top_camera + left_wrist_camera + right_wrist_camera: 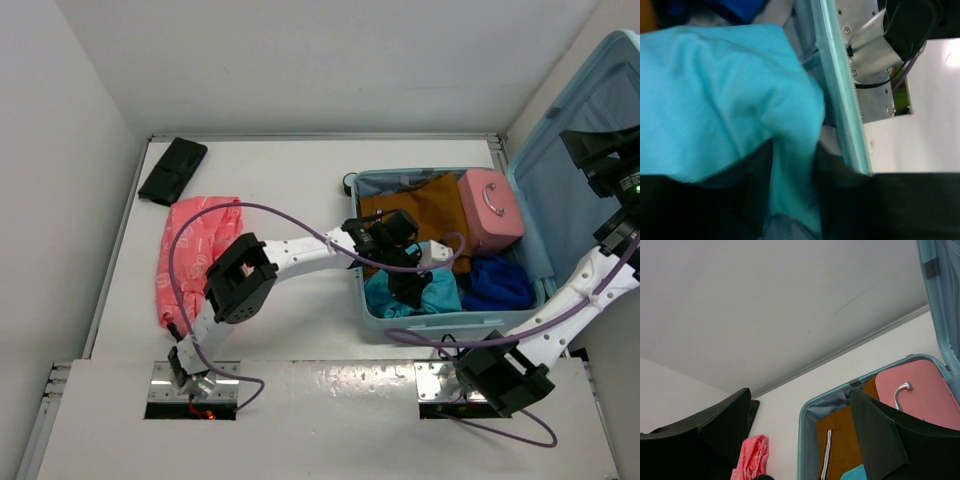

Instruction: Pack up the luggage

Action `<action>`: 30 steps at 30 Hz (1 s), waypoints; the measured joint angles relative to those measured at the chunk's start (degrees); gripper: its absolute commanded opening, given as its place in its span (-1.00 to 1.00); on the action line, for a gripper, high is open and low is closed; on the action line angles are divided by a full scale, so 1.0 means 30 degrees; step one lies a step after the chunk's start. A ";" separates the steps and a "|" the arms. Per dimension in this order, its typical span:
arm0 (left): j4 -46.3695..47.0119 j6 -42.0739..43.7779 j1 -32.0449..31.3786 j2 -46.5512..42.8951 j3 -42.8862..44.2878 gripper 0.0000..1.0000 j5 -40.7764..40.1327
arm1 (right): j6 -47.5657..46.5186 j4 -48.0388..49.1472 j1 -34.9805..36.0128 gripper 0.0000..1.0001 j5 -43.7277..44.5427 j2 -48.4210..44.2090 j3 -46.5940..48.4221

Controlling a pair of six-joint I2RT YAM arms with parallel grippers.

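The luggage [440, 322] lies open at centre right, its lid [575, 160] propped up on the right. Inside are a mustard garment [415, 205], a small pink case [490, 208], a dark blue garment [500, 283] and a turquoise cloth [440, 292]. My left gripper [408, 285] reaches down into the near part of the luggage. In the left wrist view its jaws [794, 200] stand partly open, with a fold of the turquoise cloth [715, 90] lying between them, next to the luggage's rim [840, 85]. My right gripper [588, 148] hangs open and empty beside the lid [800, 425].
A pink plastic bag [195, 250] lies on the table at the left, and a flat black pouch [173, 170] sits at the far left corner. White walls close in the table at the back and left. The right wrist view shows the pink case [920, 395].
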 measured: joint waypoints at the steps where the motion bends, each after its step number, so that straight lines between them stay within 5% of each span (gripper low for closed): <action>1: -0.0058 0.0117 0.0168 -0.0022 0.0000 0.20 0.0350 | 0.0087 0.0073 -0.0015 0.59 -0.0146 0.0102 0.0073; 3: 0.0415 0.0153 0.0546 -0.0452 -0.0488 0.46 0.0226 | 0.0240 0.0350 -0.0029 0.59 -0.0393 0.0240 0.0124; 4: 0.1071 -0.0036 0.0663 -0.0998 -0.1290 0.99 -0.0233 | 0.0306 0.0466 -0.0029 0.59 -0.0481 0.0270 0.0124; 8: 0.1610 -0.0714 0.1275 -0.3861 -0.3636 0.99 -0.2543 | 0.0517 0.1107 -0.0022 0.59 -0.0699 0.0240 -0.0044; 14: 0.1923 -0.3424 0.4051 -0.5246 0.0131 0.99 -0.6477 | -0.0364 0.1348 0.1144 0.54 -0.0299 0.0182 -0.0568; 22: -0.0903 -0.3985 1.3471 -0.5238 0.6011 0.87 -1.1752 | -0.6594 -0.2441 0.7300 0.54 0.2616 0.0240 -0.0568; 26: -0.2178 -0.2798 1.8629 -0.2747 0.8291 0.63 -1.3792 | -0.8590 -0.3810 1.0265 0.54 0.4291 0.0648 -0.0568; 30: -0.3701 -0.0510 2.1872 0.1239 0.9821 0.76 -1.5577 | -0.9522 -0.4350 1.1744 0.54 0.5486 0.1348 -0.0641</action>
